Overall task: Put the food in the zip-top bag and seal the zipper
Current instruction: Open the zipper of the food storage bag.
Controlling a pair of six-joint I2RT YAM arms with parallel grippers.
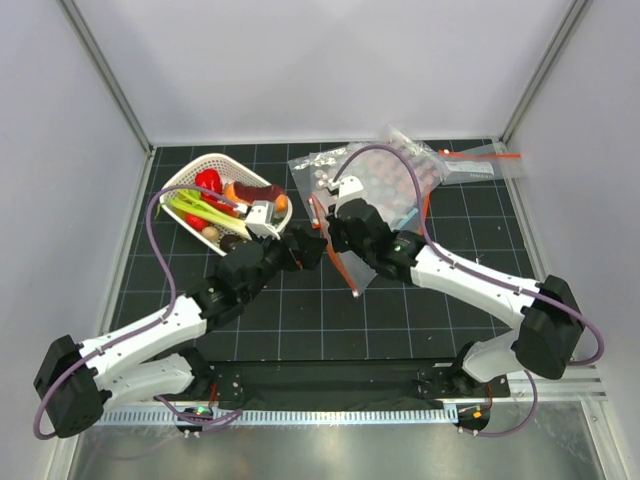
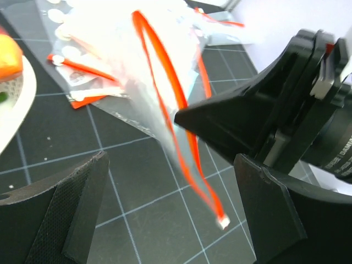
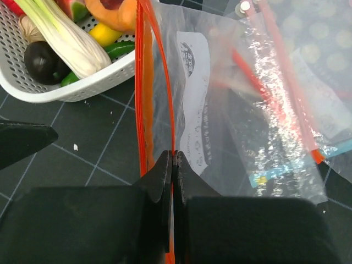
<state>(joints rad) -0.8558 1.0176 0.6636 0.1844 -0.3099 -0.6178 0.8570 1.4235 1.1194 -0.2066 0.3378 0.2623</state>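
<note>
The food lies in a white basket (image 1: 180,180): a green-and-white stalk (image 1: 205,212) (image 3: 66,38), a red piece (image 1: 208,181) and a small red fruit (image 1: 194,220). My right gripper (image 1: 333,232) (image 3: 173,157) is shut on one lip of the zipper (image 3: 172,110), holding the zip-top bag (image 3: 220,110) (image 2: 159,66) up off the mat. The bag's mouth gapes a little, its two orange strips (image 2: 165,93) apart. My left gripper (image 1: 312,248) (image 2: 176,214) stands open around the strips' lower end (image 2: 221,220), touching nothing.
Other clear bags (image 1: 400,170) (image 2: 82,77) (image 3: 286,99) lie flat at the back, one more at the far right (image 1: 480,165). The basket also holds orange, yellow and dark toy pieces. White walls enclose the black grid mat (image 1: 300,320).
</note>
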